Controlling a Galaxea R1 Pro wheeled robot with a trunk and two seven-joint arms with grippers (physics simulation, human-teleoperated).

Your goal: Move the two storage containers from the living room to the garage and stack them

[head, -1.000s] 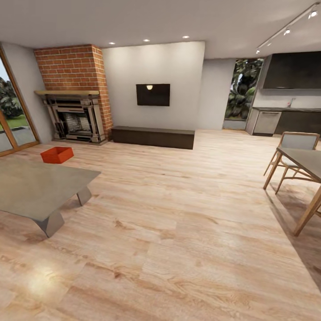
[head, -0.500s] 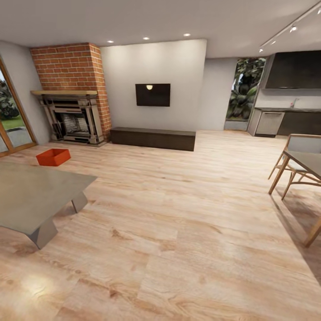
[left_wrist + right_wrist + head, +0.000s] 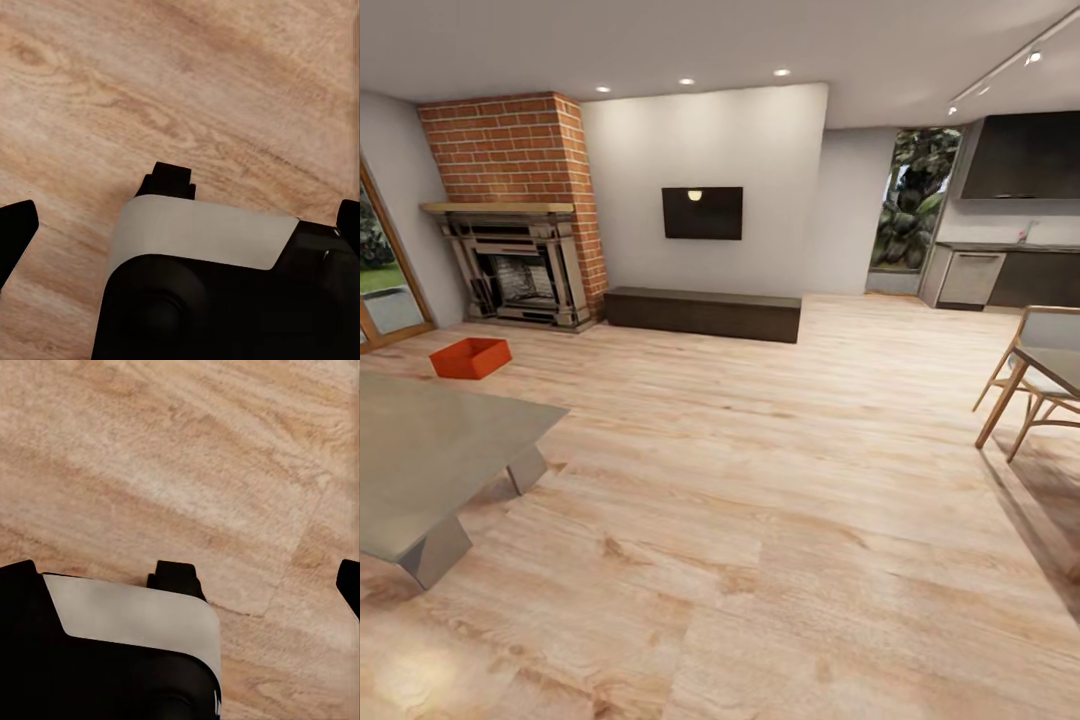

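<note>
One storage container (image 3: 470, 358) sits on living room wood floor by fireplace (image 3: 520, 275); our view has moved forward, so we're approaching; both pincers' state: can't tell

We find no writing, label, brand, number or sign that we can read in any of the views. The black TV (image 3: 702, 212) on the wall is dark, with only a small lamp reflection on its screen, and we see no mark on the orange-red bin (image 3: 470, 357) on the wood floor (image 3: 760, 500).
</note>
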